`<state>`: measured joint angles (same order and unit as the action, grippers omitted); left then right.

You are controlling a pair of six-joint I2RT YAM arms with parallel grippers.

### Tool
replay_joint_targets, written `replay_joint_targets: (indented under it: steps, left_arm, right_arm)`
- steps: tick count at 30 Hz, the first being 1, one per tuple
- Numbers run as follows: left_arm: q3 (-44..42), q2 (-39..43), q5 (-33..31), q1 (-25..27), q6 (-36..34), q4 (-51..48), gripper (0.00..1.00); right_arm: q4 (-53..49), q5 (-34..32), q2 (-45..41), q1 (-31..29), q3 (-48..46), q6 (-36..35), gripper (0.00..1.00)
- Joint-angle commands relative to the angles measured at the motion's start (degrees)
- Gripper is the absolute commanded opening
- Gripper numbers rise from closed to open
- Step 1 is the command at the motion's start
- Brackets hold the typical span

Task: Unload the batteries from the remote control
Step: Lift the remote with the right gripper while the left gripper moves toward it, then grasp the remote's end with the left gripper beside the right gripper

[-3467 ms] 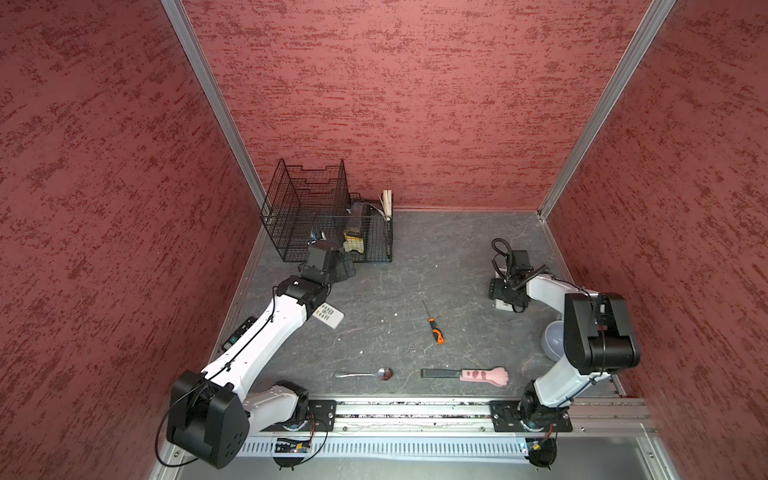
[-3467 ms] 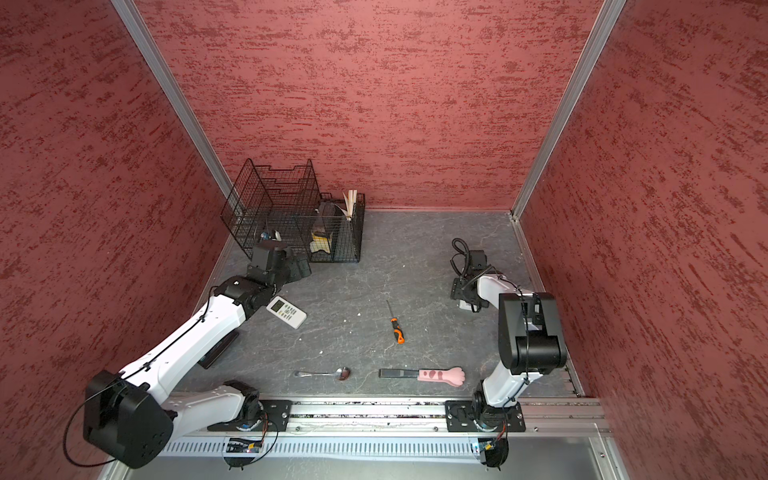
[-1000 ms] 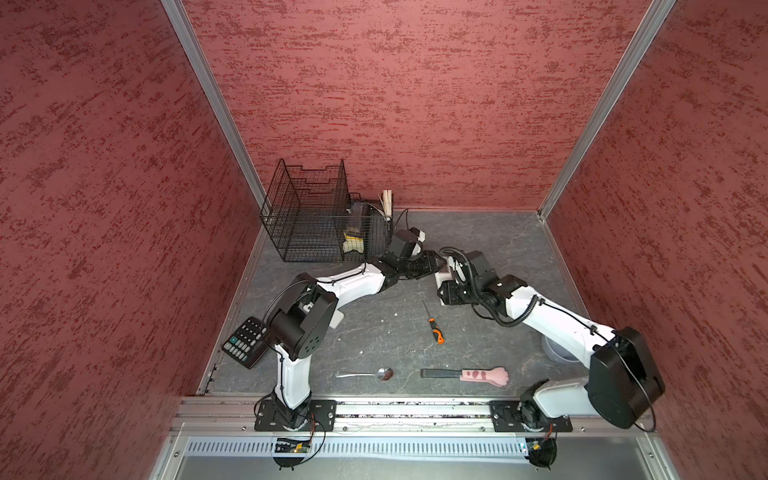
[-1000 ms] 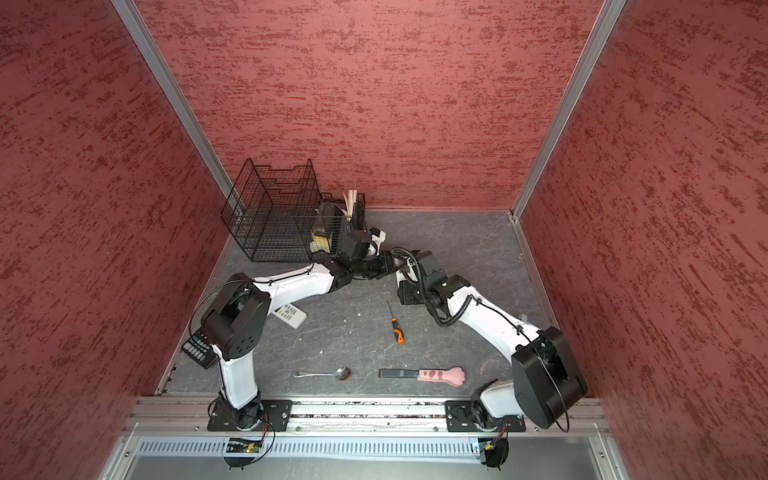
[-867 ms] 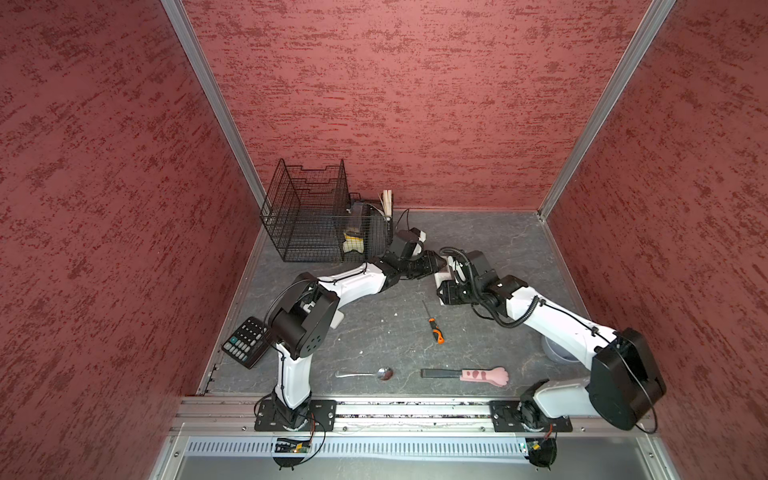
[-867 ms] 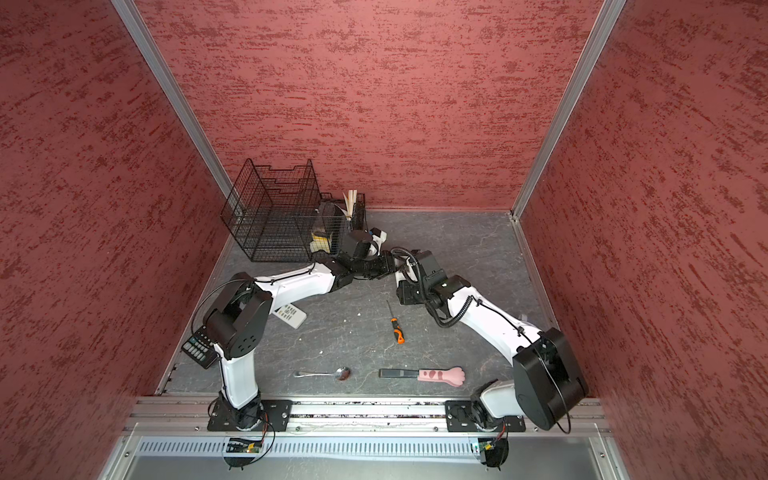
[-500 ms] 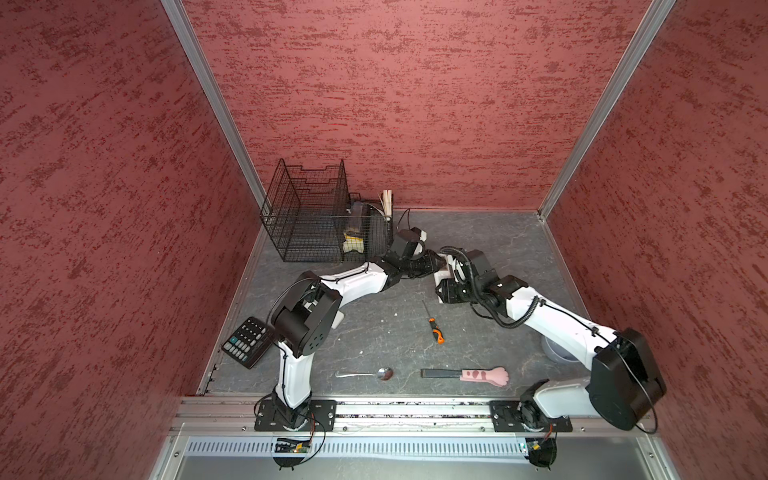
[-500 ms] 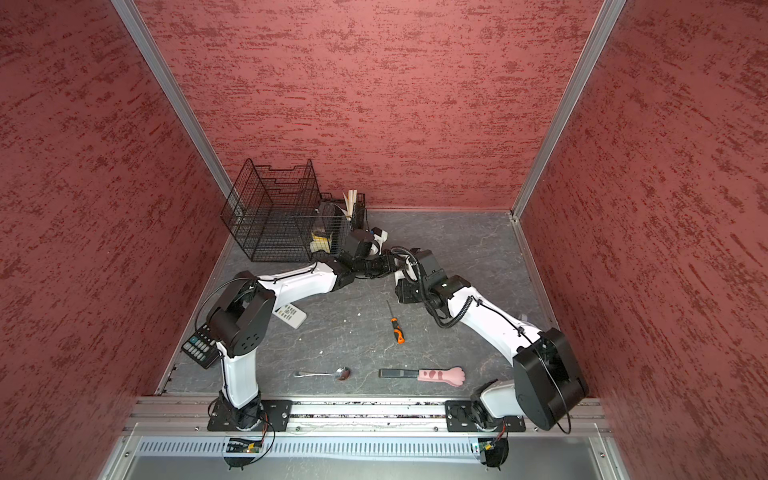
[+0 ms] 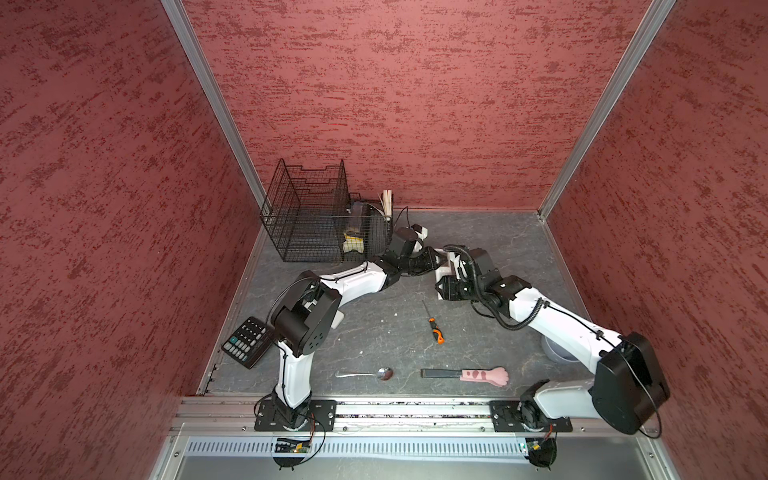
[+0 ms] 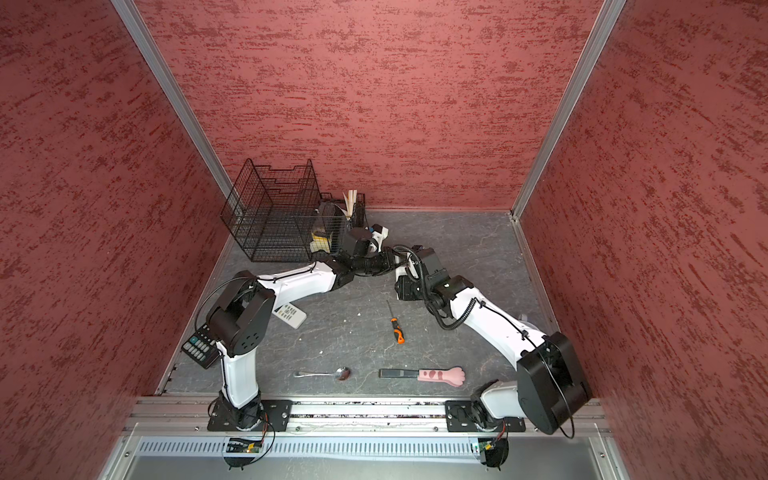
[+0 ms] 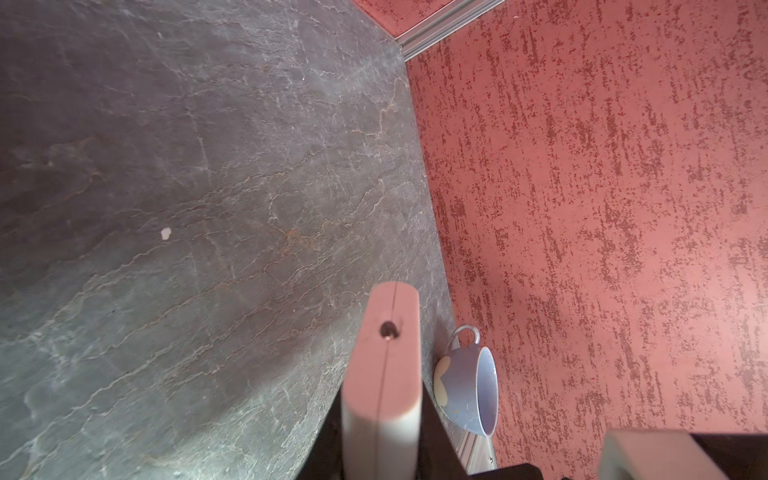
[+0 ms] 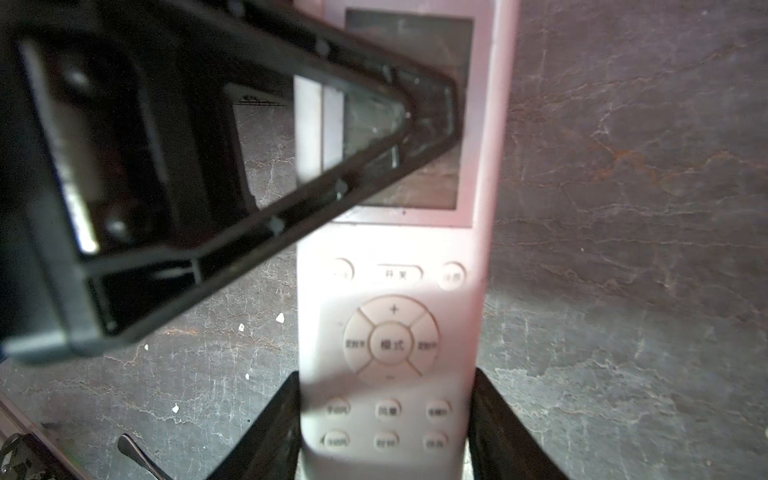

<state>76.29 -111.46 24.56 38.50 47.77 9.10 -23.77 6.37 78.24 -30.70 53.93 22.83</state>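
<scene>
**Grip.** Both arms meet over the far middle of the desk (image 9: 498, 237), a grey, slate-like slab with pale veins. The right gripper (image 12: 388, 411) holds the remote control (image 12: 390, 324), a long white bar with rounded keys and a display. Its two black fingers (image 12: 282, 424) are clamped on the long sides of the keypad end. The left gripper (image 12: 419, 120) reaches in from the side, its fingers closed on the display end with one lying over the screen. The left wrist view shows that end edge-on, with a seam and a small hole. The key face is turned towards the right wrist camera, so the back and the batteries are hidden.

**Surroundings.** Just behind the left arm stand a black wire rack (image 9: 307, 216) and a mesh holder (image 9: 376, 235) holding pale sticks (image 9: 387, 199). On the near side of the grippers lies an orange-and-black screwdriver (image 9: 434, 330). Closer to the front rail (image 9: 395, 409) are a metal spoon (image 9: 368, 374) and a pink paw-handled tool (image 9: 478, 375). A second white remote (image 10: 290, 314) and a black keypad (image 9: 246, 343) lie beside the left arm's elbow. A pale blue cup (image 11: 469, 386) sits by the right wall, partly behind the right arm in both top views.

**Margins.** Rough red walls (image 9: 415, 104) close three sides. Open slate lies between the grippers and the back right corner.
</scene>
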Motion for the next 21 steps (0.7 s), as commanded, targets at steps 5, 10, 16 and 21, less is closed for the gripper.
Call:
replay_joint_targets:
  steps: [5, 10, 16, 21]
  left_arm:
    - [-1.8, 0.2, -0.3, 0.0, 0.2, 2.3, 0.00]
    - [-2.2, 2.3, 0.0, -0.5, -1.3, 3.1, 0.00]
    - [-5.2, 6.1, 0.6, -1.7, -3.1, 8.2, 0.00]
    - [-7.7, 8.3, 2.4, -3.7, -1.1, 14.0, 0.00]
  right_arm:
    - [4.3, 0.4, -3.4, -0.8, -0.5, -0.4, 0.41]
    - [6.6, 1.7, -5.3, -0.7, -1.6, 0.3, 0.72]
    - [9.9, 3.4, -7.0, -0.7, -1.5, 0.7, 0.91]
    - [12.6, 4.4, -9.4, -0.5, -2.4, 1.4, 0.87]
